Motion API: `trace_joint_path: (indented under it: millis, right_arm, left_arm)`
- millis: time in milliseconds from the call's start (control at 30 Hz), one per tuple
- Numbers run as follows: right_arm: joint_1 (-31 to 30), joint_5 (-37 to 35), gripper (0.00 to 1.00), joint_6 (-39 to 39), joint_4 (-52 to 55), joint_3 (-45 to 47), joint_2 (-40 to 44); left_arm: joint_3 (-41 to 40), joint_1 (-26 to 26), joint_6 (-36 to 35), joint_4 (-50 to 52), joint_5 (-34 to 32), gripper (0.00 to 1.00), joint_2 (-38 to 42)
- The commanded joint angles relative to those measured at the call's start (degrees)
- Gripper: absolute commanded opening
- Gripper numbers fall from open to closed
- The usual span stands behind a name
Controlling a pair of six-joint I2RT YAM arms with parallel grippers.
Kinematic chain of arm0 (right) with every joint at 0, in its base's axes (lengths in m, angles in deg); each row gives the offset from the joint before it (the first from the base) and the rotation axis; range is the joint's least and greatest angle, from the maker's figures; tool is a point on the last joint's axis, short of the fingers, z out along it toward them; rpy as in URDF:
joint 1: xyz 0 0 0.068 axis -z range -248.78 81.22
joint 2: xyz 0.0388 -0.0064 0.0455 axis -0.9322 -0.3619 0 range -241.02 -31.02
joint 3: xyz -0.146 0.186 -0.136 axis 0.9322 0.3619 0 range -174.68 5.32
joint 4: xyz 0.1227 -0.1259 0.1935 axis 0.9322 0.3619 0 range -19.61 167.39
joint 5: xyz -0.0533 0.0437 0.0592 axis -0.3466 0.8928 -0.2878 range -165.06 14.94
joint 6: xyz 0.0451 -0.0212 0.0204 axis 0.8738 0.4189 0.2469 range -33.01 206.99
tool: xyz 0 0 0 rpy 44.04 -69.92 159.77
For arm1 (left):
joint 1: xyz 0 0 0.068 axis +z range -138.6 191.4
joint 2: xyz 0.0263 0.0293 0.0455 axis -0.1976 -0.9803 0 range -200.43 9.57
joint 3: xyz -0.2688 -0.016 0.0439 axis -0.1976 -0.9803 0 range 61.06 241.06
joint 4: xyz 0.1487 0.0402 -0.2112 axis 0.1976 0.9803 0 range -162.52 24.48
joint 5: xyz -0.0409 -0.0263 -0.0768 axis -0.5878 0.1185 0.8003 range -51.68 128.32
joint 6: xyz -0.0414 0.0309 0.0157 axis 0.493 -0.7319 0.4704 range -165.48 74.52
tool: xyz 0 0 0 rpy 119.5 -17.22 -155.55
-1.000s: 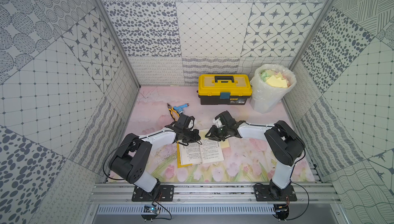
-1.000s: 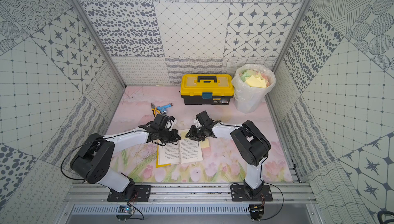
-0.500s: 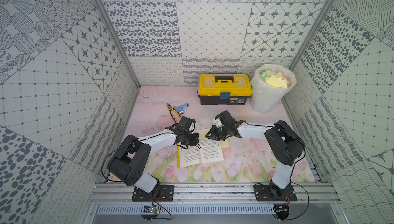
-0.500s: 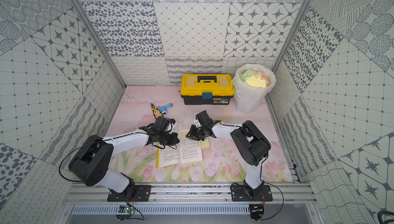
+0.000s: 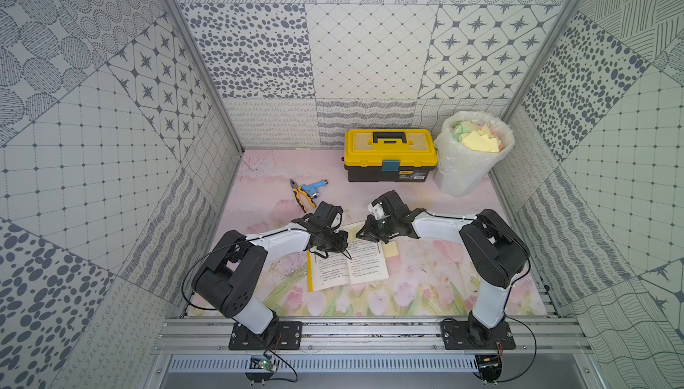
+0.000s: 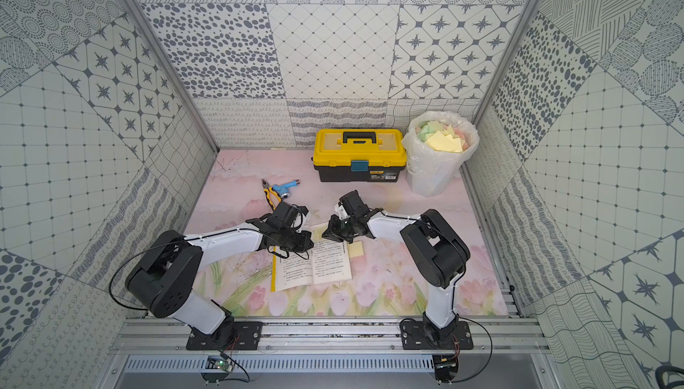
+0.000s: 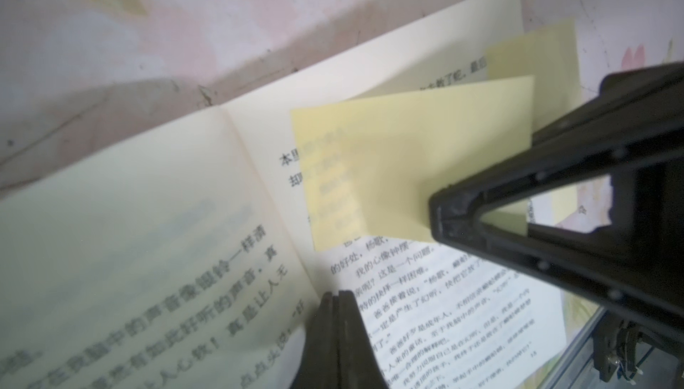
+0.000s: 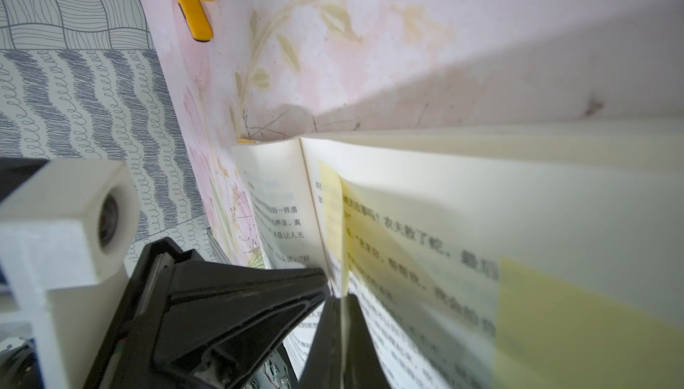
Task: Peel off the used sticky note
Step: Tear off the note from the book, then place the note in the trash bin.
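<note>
An open book (image 5: 344, 268) (image 6: 311, 268) lies on the flowered mat. A pale yellow sticky note (image 7: 407, 168) (image 8: 333, 213) is stuck near the top of its right page, one edge lifted off the paper. My right gripper (image 8: 343, 296) (image 5: 361, 235) (image 6: 325, 235) is shut on that lifted edge, its tip showing as the right gripper (image 7: 440, 213) in the left wrist view. My left gripper (image 7: 337, 294) (image 5: 342, 242) (image 6: 305, 242) is shut on nothing, tips down on the book beside the spine. In both top views the arms hide only part of the held note.
A second yellow note (image 5: 388, 249) (image 7: 536, 54) pokes out past the book's right edge. At the back stand a yellow toolbox (image 5: 390, 154) and a bagged bin (image 5: 473, 180) full of discarded notes. Pliers (image 5: 303, 198) and a blue tool (image 5: 314, 185) lie behind the left arm.
The right gripper's jaws have closed onto the sticky note's edge. The left arm has barely moved and stays shut on the book.
</note>
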Motion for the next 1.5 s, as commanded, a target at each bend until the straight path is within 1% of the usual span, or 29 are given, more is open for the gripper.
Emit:
trace_joint_path:
  millis: [0,200,467,700,900,1067,1233,1433,1467]
  right_arm:
    - [0.2,1.6,0.00,2.4,-4.5,-0.4,0.0]
    - [0.9,2.1,0.00,5.5,-7.4,0.7,1.2]
    - [1.8,1.8,0.00,7.0,-8.4,1.0,2.7]
    - [2.6,1.0,0.00,6.9,-7.8,0.9,5.2]
    - [4.6,-0.4,0.00,4.2,-3.7,0.1,8.9]
    - [7.3,-1.9,0.00,1.0,1.3,-1.5,13.8]
    - [11.4,-3.2,0.00,-2.5,6.5,-3.8,18.8]
    - [18.6,-4.2,0.00,-6.0,12.4,-7.9,23.8]
    - [20.7,-4.0,0.00,-6.6,13.5,-9.2,24.6]
  left_arm:
    - [0.0,0.0,-2.3,7.5,-6.4,0.00,-0.5]
    - [-0.7,-0.1,-2.4,7.0,-6.4,0.00,0.2]
    - [-1.2,-0.1,-2.6,6.4,-6.1,0.00,0.9]
    - [-1.2,-0.2,-3.0,6.2,-5.6,0.00,1.3]
    - [-1.0,-0.3,-3.2,5.3,-4.6,0.00,1.8]
    - [-0.8,-0.7,-3.2,4.5,-3.4,0.00,2.5]
    - [-0.6,-0.8,-3.0,3.5,-2.0,0.00,3.5]
    - [0.0,-1.1,-2.9,3.1,-1.1,0.00,3.3]
    - [0.1,-1.3,-2.9,3.1,-1.1,0.00,3.2]
